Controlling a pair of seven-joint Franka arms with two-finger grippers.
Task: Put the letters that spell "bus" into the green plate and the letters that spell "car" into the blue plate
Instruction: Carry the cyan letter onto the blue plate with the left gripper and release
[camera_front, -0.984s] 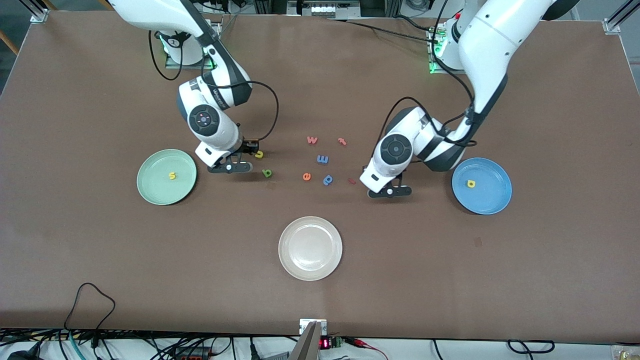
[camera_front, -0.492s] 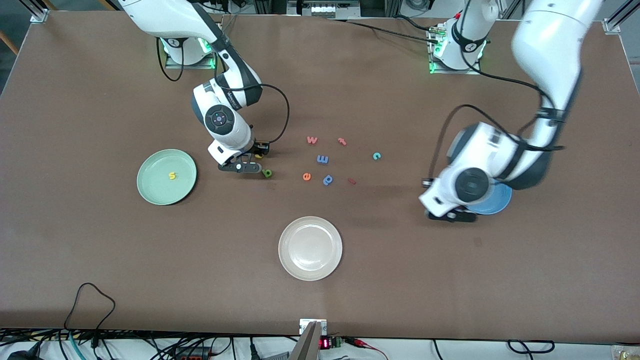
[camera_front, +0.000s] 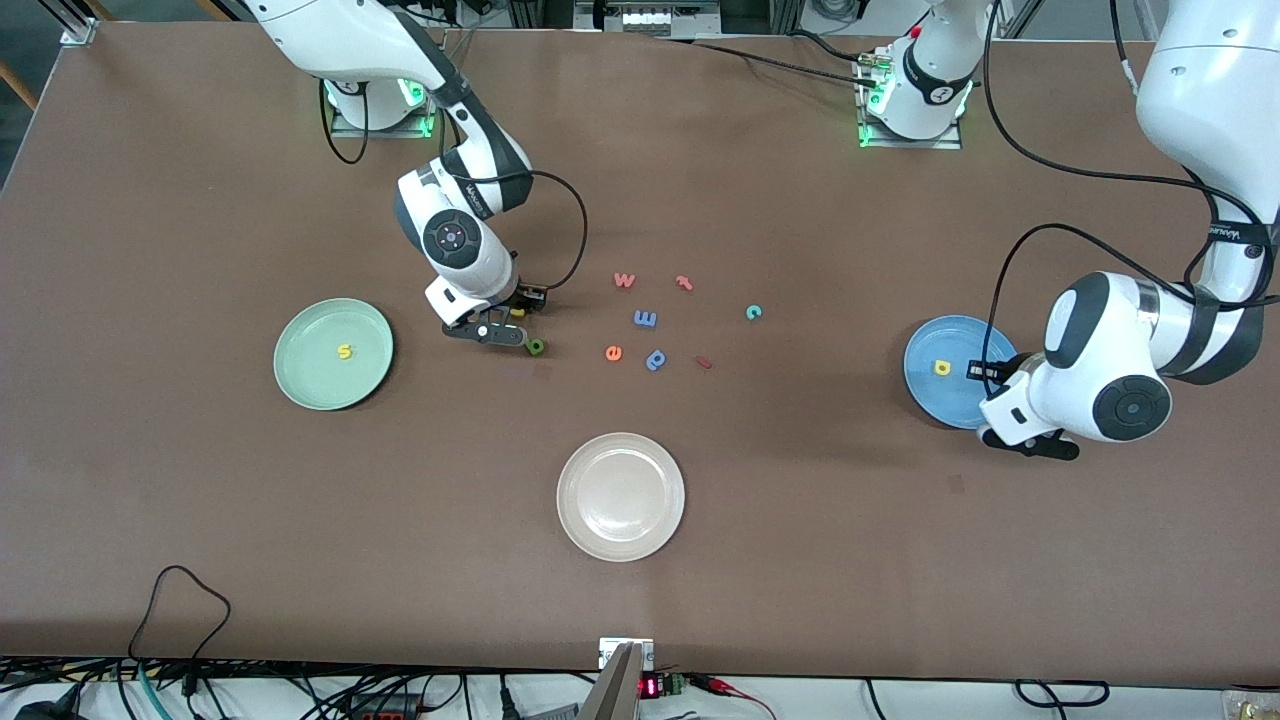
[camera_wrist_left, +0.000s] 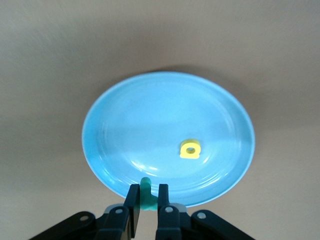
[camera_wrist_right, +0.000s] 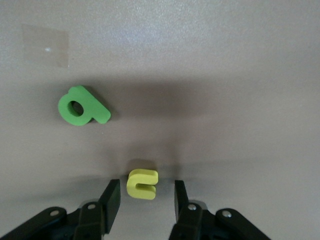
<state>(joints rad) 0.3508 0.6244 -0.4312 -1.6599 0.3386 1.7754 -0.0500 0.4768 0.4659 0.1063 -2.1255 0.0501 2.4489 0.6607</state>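
Note:
My left gripper (camera_front: 978, 372) hangs over the rim of the blue plate (camera_front: 945, 402), shut on the teal "r" (camera_wrist_left: 146, 192). A yellow "a" (camera_wrist_left: 190, 150) lies in that blue plate (camera_wrist_left: 150, 120). My right gripper (camera_wrist_right: 145, 196) is open low over the table, its fingertips on either side of the yellow "u" (camera_wrist_right: 142, 184). The green "b" (camera_wrist_right: 80, 106) lies close by, a little nearer the front camera than the "u" (camera_front: 517, 312). The green plate (camera_front: 310, 378) holds the yellow "s" (camera_front: 345, 351). The teal "c" (camera_front: 754, 312) lies on the table mid-way between the arms.
Loose letters lie in the table's middle: a pink "w" (camera_front: 624, 280), pink "t" (camera_front: 684, 283), blue "m" (camera_front: 645, 319), orange "e" (camera_front: 613, 352), blue "p" (camera_front: 656, 359) and a small red piece (camera_front: 704, 362). A cream-white plate (camera_front: 620, 497) sits nearer the front camera.
My left arm swung from the middle of the table out to the blue plate with the teal "r", uncovering the "c". My right gripper shifted a little closer around the "u".

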